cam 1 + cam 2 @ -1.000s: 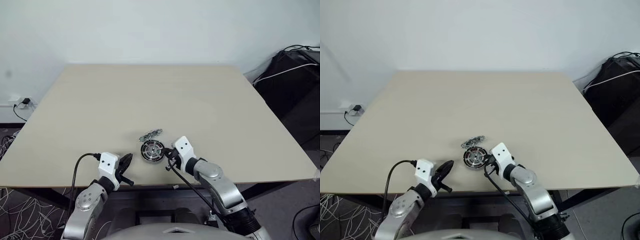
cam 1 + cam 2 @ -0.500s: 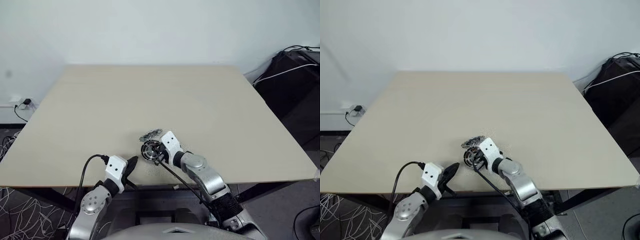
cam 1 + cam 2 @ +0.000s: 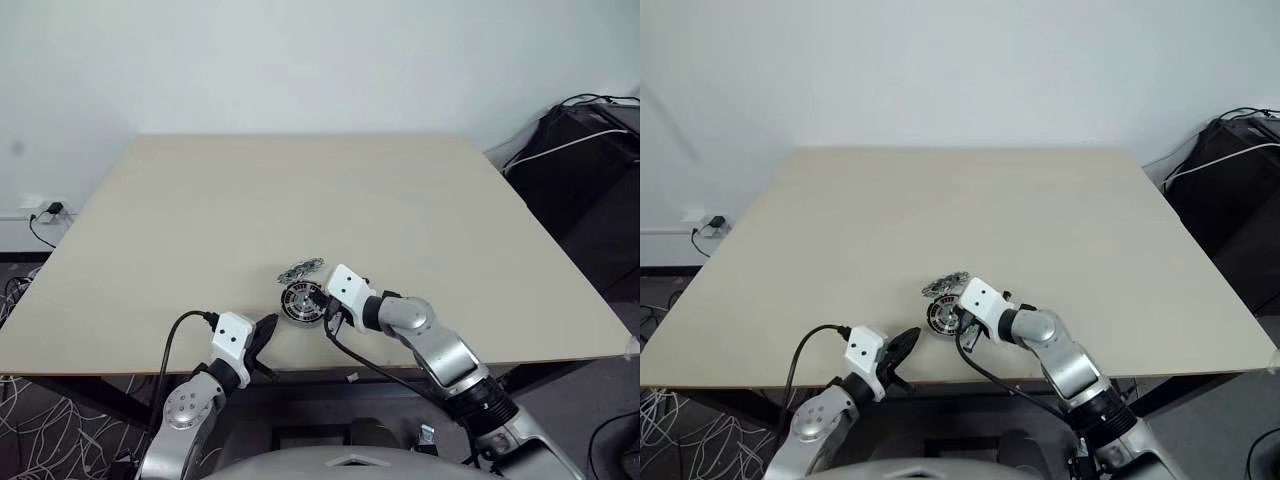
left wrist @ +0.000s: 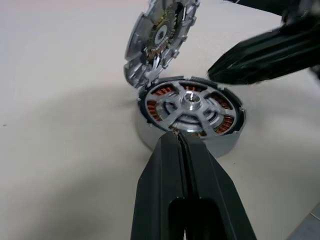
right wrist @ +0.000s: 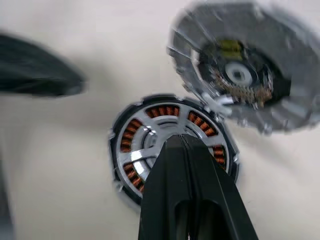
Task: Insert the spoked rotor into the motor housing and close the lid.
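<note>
Pale beige table (image 3: 300,190) set against a white wall; dark bags with cables stand off to the far right beyond its edge, and a wall socket sits low at the left.

Motor housing (image 4: 191,116) lies flat on the table near the near edge, roughly centred between the two arms. It is a round silver-walled can with a ring of reddish-brown copper windings visible from above. The spoked rotor (image 4: 189,103) is seated inside it: silver spokes radiate from a central hub over the windings.

Lid (image 4: 159,40) is a silver disc joined to the housing at its far rim. It stands tilted up and open, inner face showing, leaning away to the far side.

Right gripper (image 3: 322,300): fingers pressed together, holding nothing. Its tip is at the right-hand rim of the housing, over the top face; the right wrist view shows the closed fingers (image 5: 187,185) pointing onto the rotor's spokes. Actual contact cannot be told.

Left gripper (image 3: 268,335): fingers closed on each other, empty. It sits at the near-left of the housing, tip aimed at it. In the left wrist view its tip (image 4: 178,141) reaches the housing's near rim.
</note>
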